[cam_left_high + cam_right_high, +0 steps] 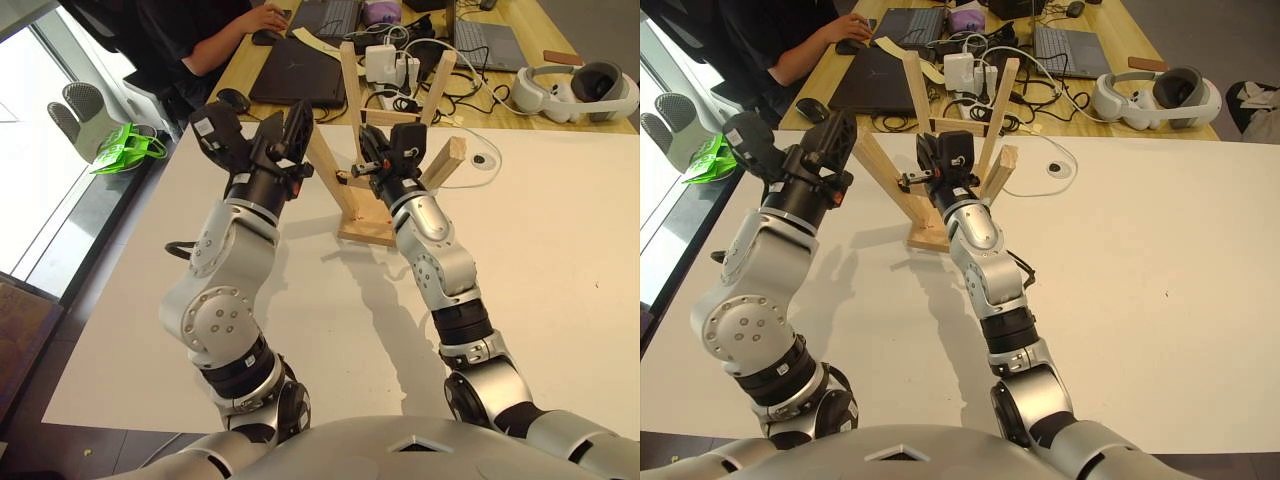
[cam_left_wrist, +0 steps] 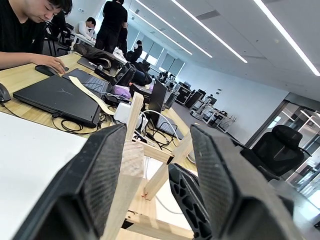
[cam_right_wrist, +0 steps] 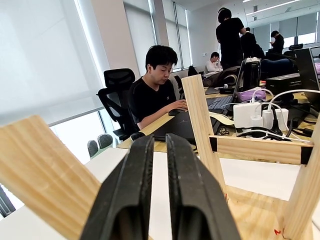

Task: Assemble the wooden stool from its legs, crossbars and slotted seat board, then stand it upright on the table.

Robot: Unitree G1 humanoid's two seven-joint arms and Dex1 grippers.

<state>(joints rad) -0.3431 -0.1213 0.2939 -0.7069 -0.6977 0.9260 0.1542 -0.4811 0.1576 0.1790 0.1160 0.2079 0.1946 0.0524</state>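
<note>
Looking down from the head camera, we find the stool (image 1: 352,200) upside down in the upper middle of the frame. Its seat board (image 1: 365,230) lies flat on the white table (image 1: 560,260), four legs splay upward, and a crossbar (image 1: 392,117) joins the far pair.

The left gripper (image 1: 285,125) sits left of centre with its jaws spread wide. The wrist view shows the near left leg (image 2: 124,175) between them, close against one finger but not clamped. The right gripper (image 3: 159,142) sits in the middle of the stool among the legs. Its fingers are drawn almost together, and we see nothing pinched between them.

We judge the stool to be light, stiff, bare softwood, dry enough for rubber pads to bite without slipping. The weak points are likely the joints: if the legs are only pressed into the slots, a pull at a leg tip could lever one loose.

For turning it over, we would take hold low on a leg, close to the seat board, or on the crossbar beside a joint. One arm should steady the board's edge. A hold high on a leg would give long leverage and invite twisting.
</note>
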